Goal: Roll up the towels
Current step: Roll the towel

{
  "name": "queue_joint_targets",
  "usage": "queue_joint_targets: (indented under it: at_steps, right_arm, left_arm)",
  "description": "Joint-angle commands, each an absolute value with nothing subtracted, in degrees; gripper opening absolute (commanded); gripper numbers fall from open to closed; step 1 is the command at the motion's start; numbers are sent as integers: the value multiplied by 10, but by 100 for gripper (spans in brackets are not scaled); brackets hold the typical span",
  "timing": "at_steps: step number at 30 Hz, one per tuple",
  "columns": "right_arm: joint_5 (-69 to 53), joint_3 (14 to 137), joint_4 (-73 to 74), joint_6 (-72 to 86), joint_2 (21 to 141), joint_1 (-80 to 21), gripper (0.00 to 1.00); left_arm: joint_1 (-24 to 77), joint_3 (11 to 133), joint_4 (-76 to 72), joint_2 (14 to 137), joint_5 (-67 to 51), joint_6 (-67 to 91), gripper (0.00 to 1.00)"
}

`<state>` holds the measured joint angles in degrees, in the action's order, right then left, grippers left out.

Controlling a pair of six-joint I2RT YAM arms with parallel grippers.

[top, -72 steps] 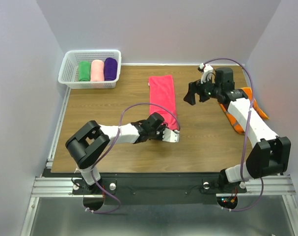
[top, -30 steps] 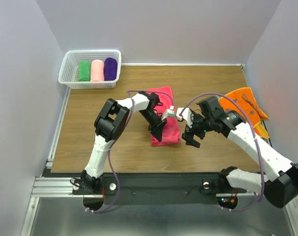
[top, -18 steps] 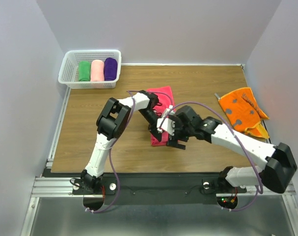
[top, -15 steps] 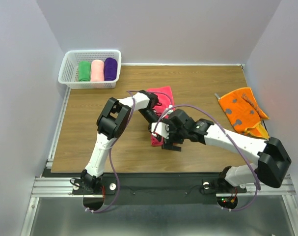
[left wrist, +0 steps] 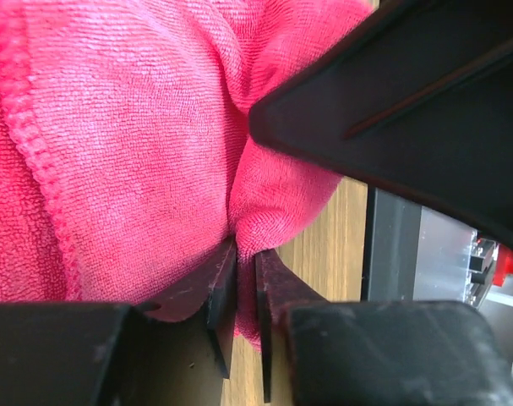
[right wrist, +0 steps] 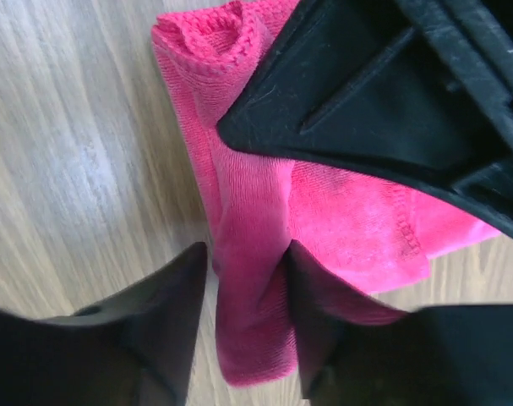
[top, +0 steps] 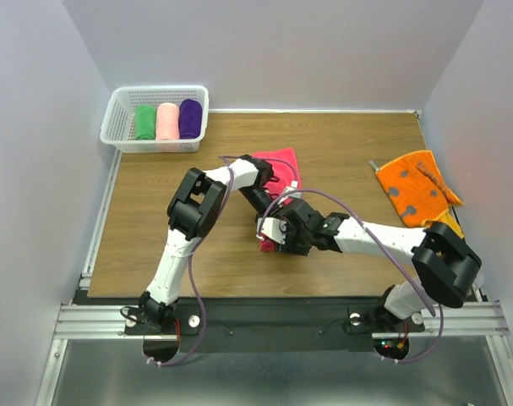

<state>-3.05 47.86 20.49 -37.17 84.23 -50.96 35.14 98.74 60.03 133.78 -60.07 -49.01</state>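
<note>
The hot-pink towel (top: 279,162) lies mid-table, its near part folded into a thick bundle. My left gripper (left wrist: 246,279) is shut on a fold of the pink towel (left wrist: 112,152), with cloth pinched between its narrow jaws. My right gripper (right wrist: 248,254) is open and straddles the bundle's near end (right wrist: 249,338); one finger touches the cloth and the other stands a sliver off. In the top view both grippers meet at the towel's near end, left gripper (top: 267,222) and right gripper (top: 277,239). The orange printed towel (top: 417,190) lies rumpled and untouched at the right.
A white basket (top: 121,106) at the back left holds a green roll (top: 144,123), a pale pink roll (top: 166,121) and a purple roll (top: 189,118). The left gripper's black body (right wrist: 391,101) fills the top of the right wrist view.
My right arm has swung left from beside the orange towel to the pink towel, and its jaws have narrowed round the bundle. The left gripper has stayed on the towel.
</note>
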Motion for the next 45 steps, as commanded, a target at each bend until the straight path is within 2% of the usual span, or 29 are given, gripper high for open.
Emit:
queue_joint_targets:
  at_steps: [1,2,3,4,5,9,12,13,14,15,18,23,30,32,33,37,42,45]
  right_arm:
    - [-57,483,163,-346,858,-494,42]
    - [-71,488,163,-340,858,-475,31]
    - [-103,489,164,-332,858,-463,25]
    - [-118,490,166,-330,860,-438,10]
    - [-128,493,169,-329,863,-427,0]
    - [-219,516,198,-340,882,-378,1]
    - [-244,523,218,-358,890,-367,1]
    - [-262,533,230,-360,897,-366,1]
    - [-271,538,238,-362,904,-364,0]
    - [-279,543,244,-362,909,-362,1]
    - [-311,570,268,-357,932,-351,1]
    - [-376,609,311,-345,968,-316,1]
    - [-425,652,339,-334,1021,-288,1]
    - [-444,674,355,-332,1052,-284,1]
    - [-449,682,362,-329,1064,-283,1]
    - [-485,720,399,-326,1123,-268,1]
    - [-523,742,423,-323,1163,-245,1]
    - [-543,754,442,-336,1185,-235,1]
  left_arm:
    - [345,989,587,1346,-526,-516,27]
    - [344,981,583,1340,-526,-512,30]
    - [342,977,574,1324,-526,-507,31]
    - [340,973,570,1315,-526,-505,33]
    - [338,968,567,1304,-528,-500,33]
    - [313,966,579,1241,-555,-491,40]
    - [300,959,583,1209,-562,-490,43]
    - [289,955,583,1189,-563,-486,53]
    - [284,950,585,1180,-564,-490,55]
    - [276,948,590,1163,-569,-497,70]
    - [239,924,577,1130,-569,-498,71]
    - [145,816,452,1002,-570,-449,75]
    - [127,666,280,833,-473,-402,78]
    - [156,602,203,764,-440,-405,80]
    - [175,578,181,741,-381,-416,80]
    - [361,461,39,640,-217,-467,80]
    - [509,382,-59,660,-45,-504,81]
    - [568,366,-122,689,-15,-530,83]
